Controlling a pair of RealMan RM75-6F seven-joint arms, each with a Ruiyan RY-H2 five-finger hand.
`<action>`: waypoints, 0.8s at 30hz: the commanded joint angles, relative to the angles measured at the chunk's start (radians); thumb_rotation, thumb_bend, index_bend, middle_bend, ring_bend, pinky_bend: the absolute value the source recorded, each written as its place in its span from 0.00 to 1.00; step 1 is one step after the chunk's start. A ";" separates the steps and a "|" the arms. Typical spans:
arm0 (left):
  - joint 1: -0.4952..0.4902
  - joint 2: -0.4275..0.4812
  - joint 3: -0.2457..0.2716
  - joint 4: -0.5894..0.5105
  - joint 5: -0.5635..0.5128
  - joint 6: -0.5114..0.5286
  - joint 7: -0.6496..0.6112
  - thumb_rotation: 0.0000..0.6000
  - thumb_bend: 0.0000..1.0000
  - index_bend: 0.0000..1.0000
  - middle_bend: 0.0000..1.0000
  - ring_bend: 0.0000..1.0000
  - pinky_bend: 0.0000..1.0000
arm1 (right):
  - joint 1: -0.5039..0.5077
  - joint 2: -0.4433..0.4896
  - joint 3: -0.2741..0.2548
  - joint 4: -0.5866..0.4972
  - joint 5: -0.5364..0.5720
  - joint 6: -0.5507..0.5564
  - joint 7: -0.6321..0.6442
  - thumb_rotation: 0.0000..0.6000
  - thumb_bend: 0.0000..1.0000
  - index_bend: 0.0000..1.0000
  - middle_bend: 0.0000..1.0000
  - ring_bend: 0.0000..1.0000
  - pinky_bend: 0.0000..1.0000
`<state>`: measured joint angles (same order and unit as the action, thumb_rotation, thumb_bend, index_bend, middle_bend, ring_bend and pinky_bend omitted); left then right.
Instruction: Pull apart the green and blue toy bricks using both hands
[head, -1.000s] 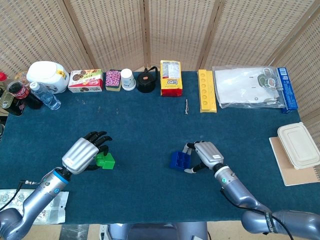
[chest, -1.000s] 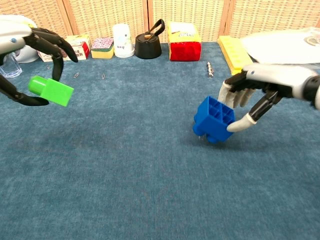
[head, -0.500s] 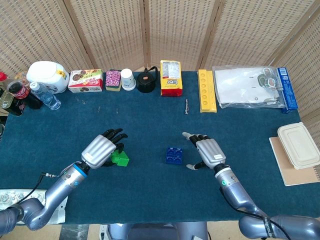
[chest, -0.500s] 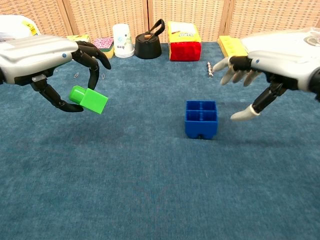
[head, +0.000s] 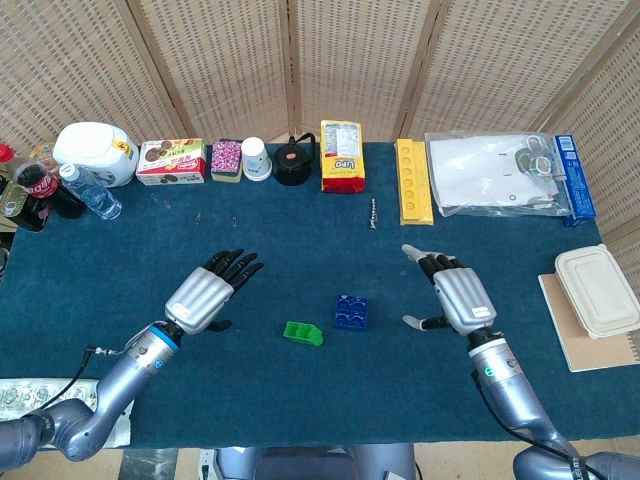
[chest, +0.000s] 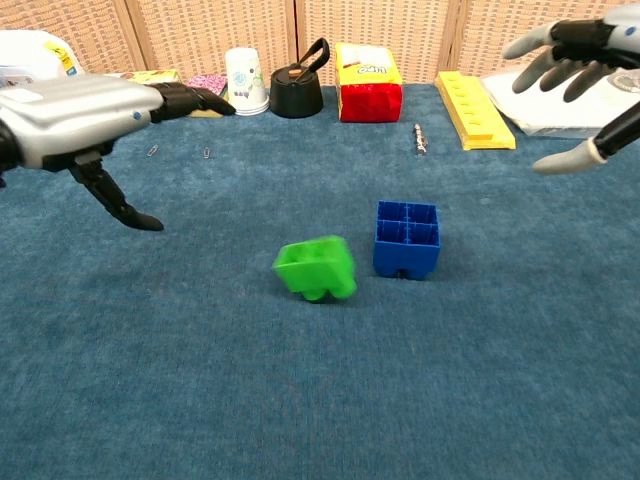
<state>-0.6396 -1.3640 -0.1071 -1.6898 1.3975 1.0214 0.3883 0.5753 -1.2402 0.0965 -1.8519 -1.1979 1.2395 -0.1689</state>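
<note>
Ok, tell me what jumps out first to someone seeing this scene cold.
Two bright toy bricks lie apart mid-table on the blue cloth: the green brick tipped over, the blue brick just right of it. The left hand and right hand hover open on either side, holding nothing.

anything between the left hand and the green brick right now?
Nothing visible. The left hand is open over bare cloth, and the green brick lies loose toward the table's middle, with the blue brick on its far side.
</note>
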 joint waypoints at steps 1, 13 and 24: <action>0.039 0.043 0.006 -0.036 0.003 0.058 -0.020 1.00 0.10 0.07 0.06 0.00 0.14 | -0.031 0.006 0.010 0.036 -0.017 0.028 0.047 0.86 0.19 0.11 0.23 0.21 0.22; 0.277 0.221 0.104 -0.095 0.120 0.373 -0.196 1.00 0.10 0.07 0.06 0.00 0.14 | -0.112 -0.028 0.043 0.193 -0.012 0.116 0.051 0.86 0.19 0.18 0.25 0.21 0.22; 0.503 0.269 0.158 0.011 0.106 0.608 -0.368 1.00 0.10 0.07 0.06 0.00 0.14 | -0.203 -0.015 0.026 0.199 -0.038 0.199 0.002 0.86 0.19 0.22 0.26 0.21 0.21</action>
<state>-0.1741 -1.1052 0.0406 -1.7082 1.5167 1.5946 0.0587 0.3863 -1.2626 0.1310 -1.6437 -1.2286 1.4289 -0.1574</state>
